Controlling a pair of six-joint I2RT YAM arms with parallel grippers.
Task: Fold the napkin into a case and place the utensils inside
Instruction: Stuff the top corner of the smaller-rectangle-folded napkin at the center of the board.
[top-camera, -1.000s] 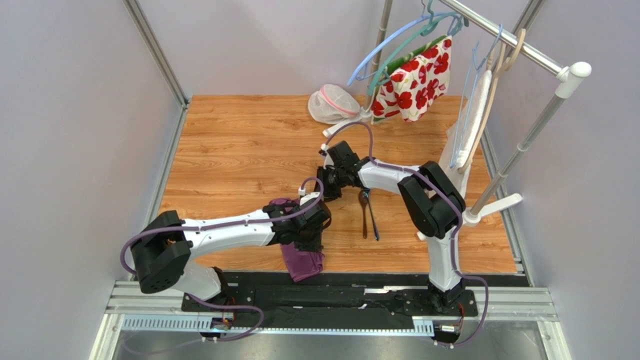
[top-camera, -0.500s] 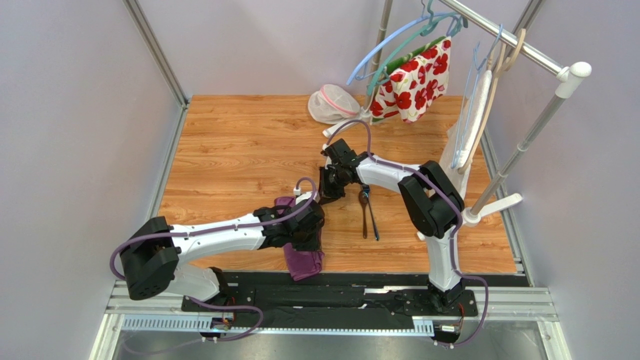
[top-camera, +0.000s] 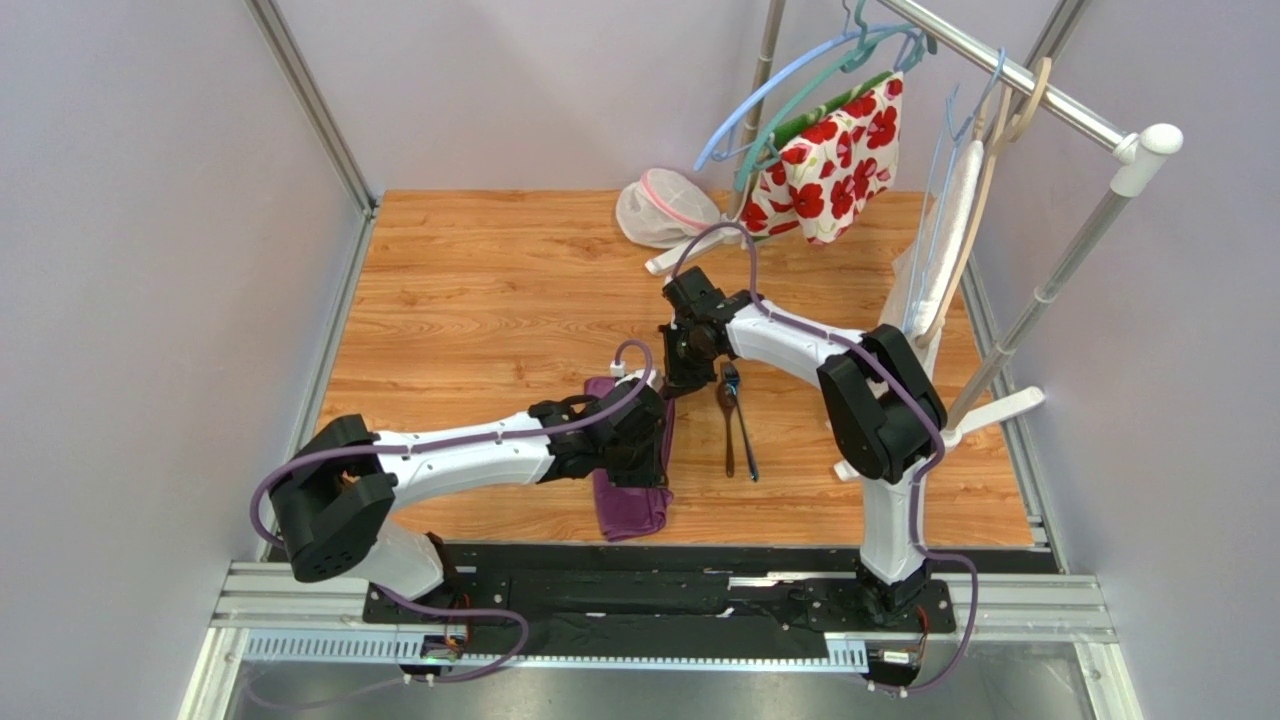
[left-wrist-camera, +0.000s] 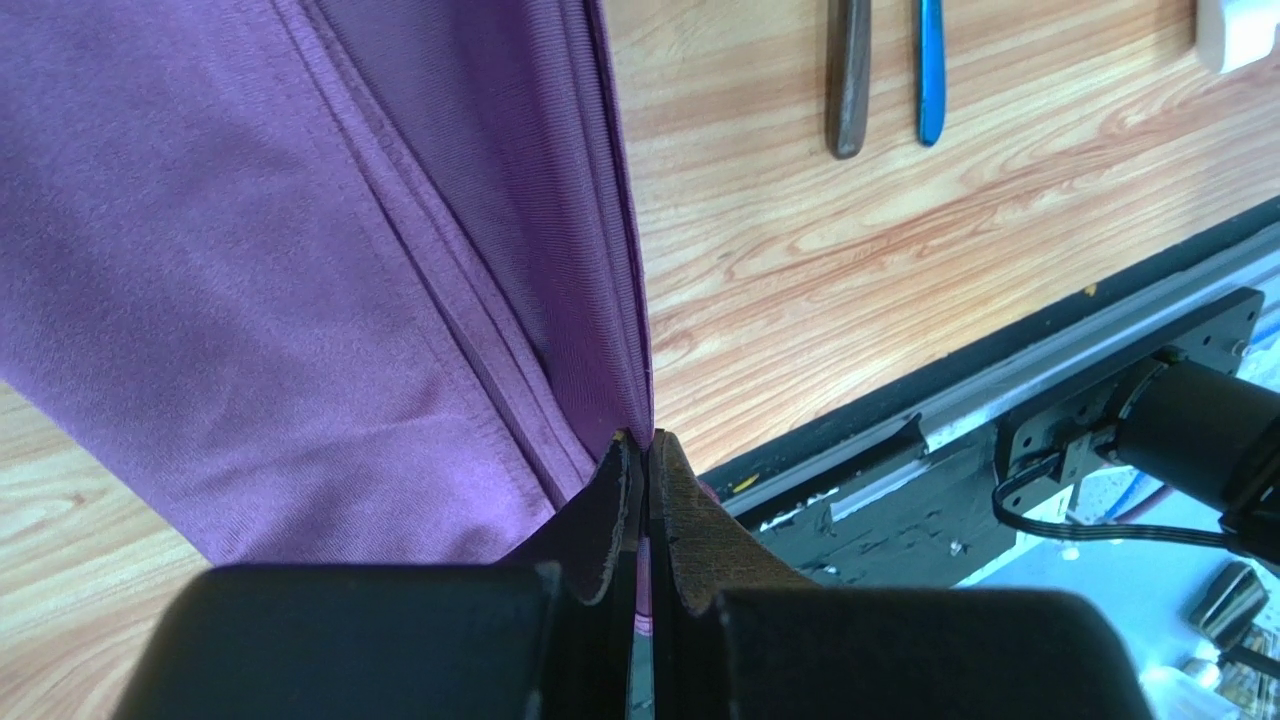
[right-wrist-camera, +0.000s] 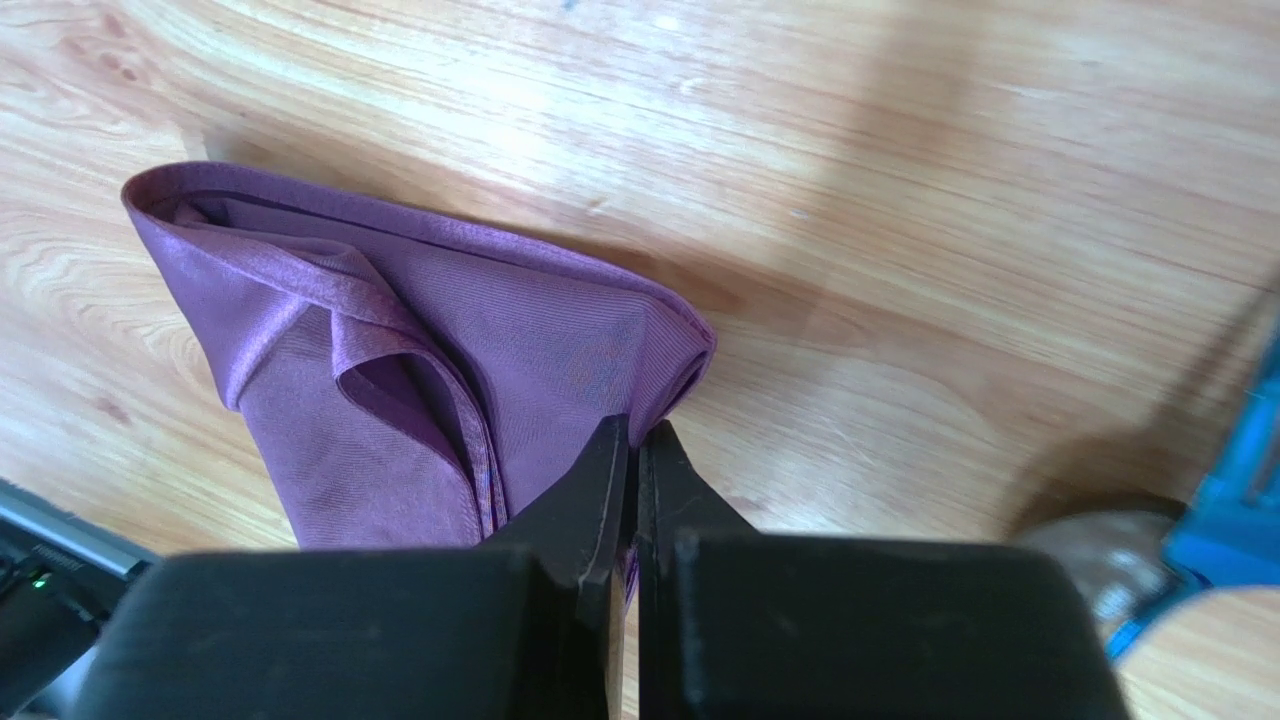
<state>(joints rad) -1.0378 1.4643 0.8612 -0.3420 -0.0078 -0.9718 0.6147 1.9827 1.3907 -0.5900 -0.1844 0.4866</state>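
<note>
Left wrist view: we are pinching the plum napkin with our left gripper, its fingers pressed together on a layered, hemmed edge close to the table's near rim. Our right gripper is nipping a corner at the cloth's far end, while loose layers are curling open toward the other corner. The two utensils are lying side by side just right of the cloth, not touching it. Open table wood is spreading to the left and beyond.
</note>
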